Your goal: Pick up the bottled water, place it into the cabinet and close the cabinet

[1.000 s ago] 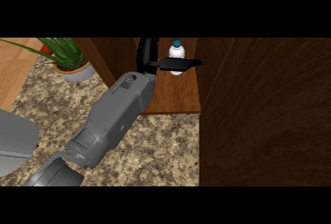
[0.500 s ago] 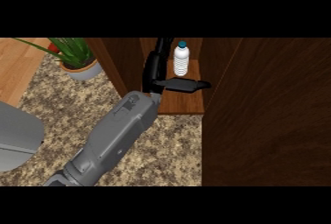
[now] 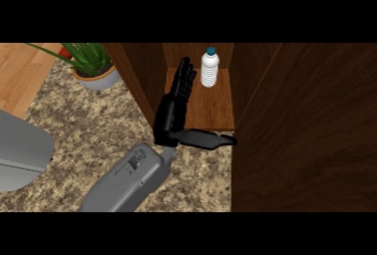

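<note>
A speckled granite bench [image 3: 88,124] meets a dark wooden cabinet [image 3: 309,124] whose shelf [image 3: 210,107] holds the bottled water [image 3: 210,68], upright at the back. The left hand [image 3: 175,107] lies at the shelf's left, fingers [image 3: 182,79] straight, thumb out, holding nothing, apart from the bottle. A potted plant [image 3: 92,67] stands left.

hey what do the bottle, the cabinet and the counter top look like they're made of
The bottled water looks like clear or white ribbed plastic with a dark teal cap. The cabinet seems to be dark brown wood: grain lines run along its door and shelf, matte finish. The counter looks like speckled granite or stone, mottled tan and brown, though it could be a laminate imitation.
</note>
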Robot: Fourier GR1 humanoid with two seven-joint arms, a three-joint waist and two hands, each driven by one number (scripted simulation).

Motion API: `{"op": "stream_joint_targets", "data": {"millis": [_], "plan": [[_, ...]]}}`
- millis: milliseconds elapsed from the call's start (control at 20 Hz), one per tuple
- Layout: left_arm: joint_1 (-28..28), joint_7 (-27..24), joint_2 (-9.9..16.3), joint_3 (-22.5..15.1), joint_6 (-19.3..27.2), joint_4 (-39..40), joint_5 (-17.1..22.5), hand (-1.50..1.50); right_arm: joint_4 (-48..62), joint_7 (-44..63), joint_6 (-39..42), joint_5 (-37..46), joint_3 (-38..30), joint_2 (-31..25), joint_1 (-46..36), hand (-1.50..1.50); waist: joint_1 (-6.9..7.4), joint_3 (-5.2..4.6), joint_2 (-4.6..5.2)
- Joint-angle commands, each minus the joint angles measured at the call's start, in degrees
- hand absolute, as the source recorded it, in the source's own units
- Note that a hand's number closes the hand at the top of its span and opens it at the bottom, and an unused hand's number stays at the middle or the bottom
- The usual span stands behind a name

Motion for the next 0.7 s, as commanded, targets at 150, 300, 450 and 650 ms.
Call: {"op": "stream_joint_targets", "data": {"millis": [150, 300, 450, 650], "plan": [[14.2, 4.8, 7.6, -3.6, 0.5, -19.7, -0.3, -1.50, -7.9, 4.7, 0.2, -2.1, -0.3, -3.2, 0.5, -1.50, 0.48, 0.01, 0.10], [17.5, 2.1, 5.8, -6.4, 3.4, -21.8, -3.2, -1.50, -8.6, 6.9, 4.3, 2.3, 4.9, -6.0, 0.9, 1.50, 0.15, -0.02, 0.17], [22.6, 2.1, 9.7, -6.7, 1.3, -26.5, -2.6, -1.50, -9.9, 7.7, 6.2, 2.5, 6.7, -8.3, 0.1, 1.50, 0.23, -0.04, 0.17], [30.0, 0.0, 14.1, -6.3, 0.2, -32.5, -2.7, -1.50, -11.8, 8.9, 7.5, 4.3, 11.1, -8.6, 1.7, 1.50, -0.10, -0.06, 0.13]]}}
